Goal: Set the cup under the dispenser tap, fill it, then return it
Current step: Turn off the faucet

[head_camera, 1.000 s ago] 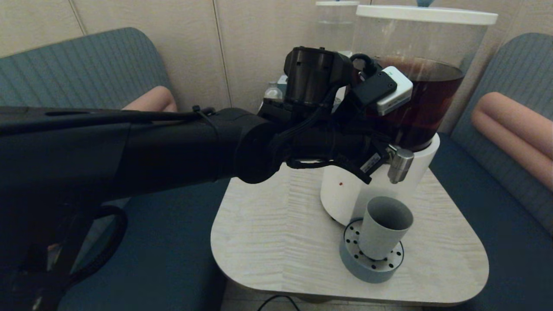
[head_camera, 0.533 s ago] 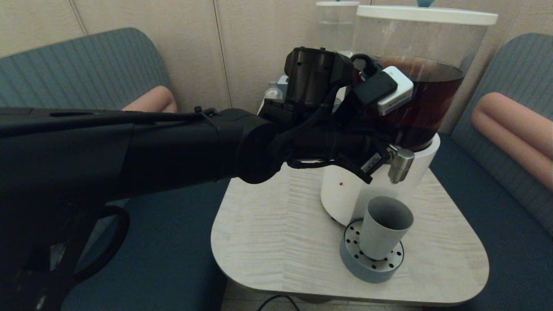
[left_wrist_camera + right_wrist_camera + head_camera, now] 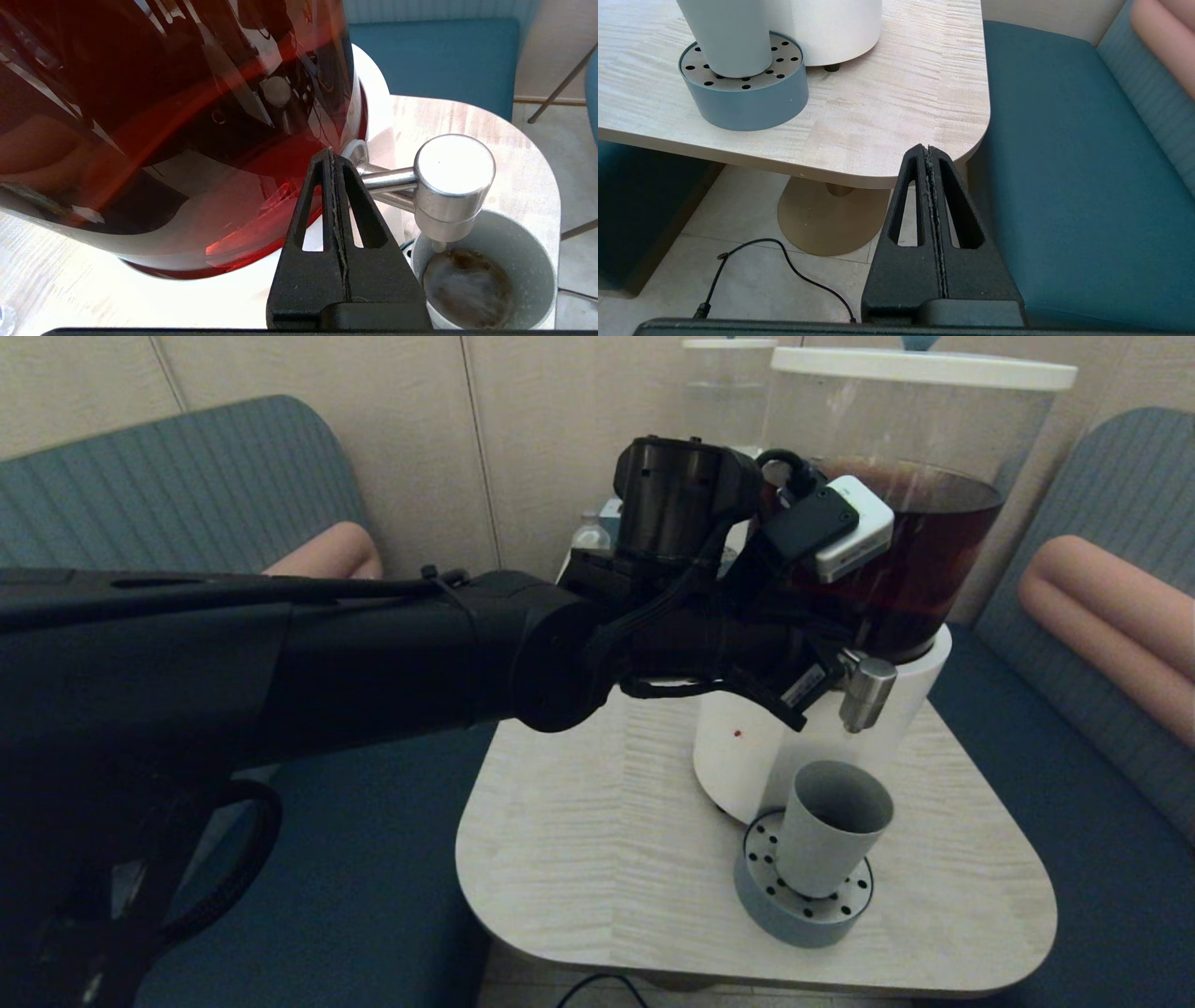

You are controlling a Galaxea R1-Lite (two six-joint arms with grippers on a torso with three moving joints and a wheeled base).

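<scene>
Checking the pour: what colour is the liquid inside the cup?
Dark brown in the small grey-blue tapered cup; clearest in the left wrist view.

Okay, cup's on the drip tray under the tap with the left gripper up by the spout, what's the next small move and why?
Probably keep the shut left gripper at the dispenser tap a little longer: the cup beneath holds only some dark liquid, well below its rim.

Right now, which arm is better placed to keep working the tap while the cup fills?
Left. The left gripper, shut, sits beside the dispenser tap, directly above the cup with dark liquid inside. The right gripper, shut, is held in front of the table's edge, away from the tap.
</scene>
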